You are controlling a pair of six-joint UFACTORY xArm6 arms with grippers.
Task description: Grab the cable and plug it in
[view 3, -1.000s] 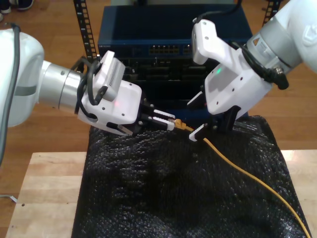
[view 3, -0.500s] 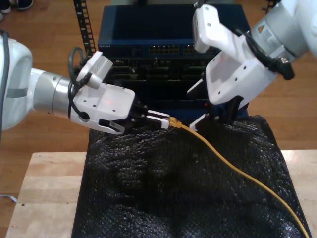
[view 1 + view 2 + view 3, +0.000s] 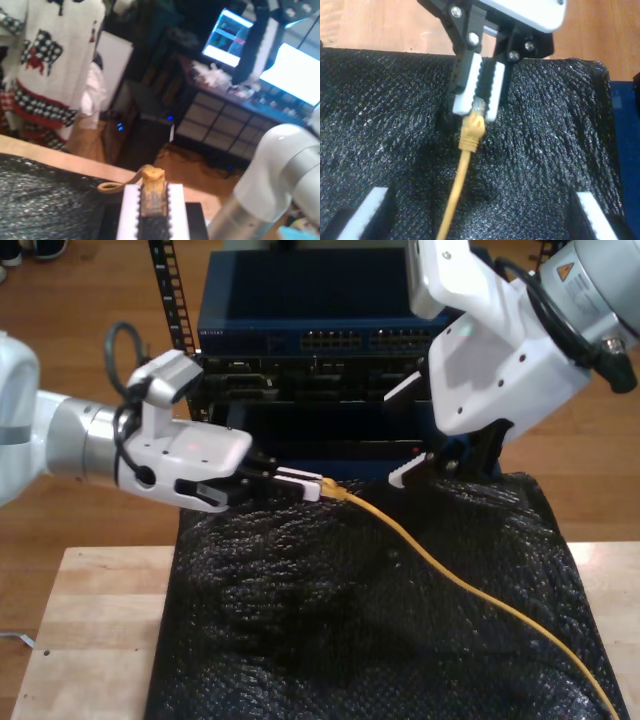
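The yellow-orange cable (image 3: 430, 558) runs across the black mat from the exterior view's lower right up to its plug end (image 3: 330, 488). My first gripper (image 3: 312, 485), on the arm at the exterior view's left, is shut on that plug. The first wrist view shows the plug (image 3: 152, 186) pinched between the white fingers (image 3: 129, 210). The second wrist view looks at my first gripper (image 3: 477, 107) holding the plug (image 3: 472, 127). My second gripper (image 3: 445, 468) hangs open above the mat's far edge, apart from the cable, its fingers (image 3: 367, 210) spread wide.
A blue network switch (image 3: 300, 340) with rows of ports stands in a rack behind the mat. The black mesh mat (image 3: 300, 620) covers a wooden table (image 3: 90, 640). Wooden floor lies around the rack.
My first gripper drew back toward the exterior view's left, carrying the plug. My second gripper let go of the cable and rose up and away to the exterior view's right.
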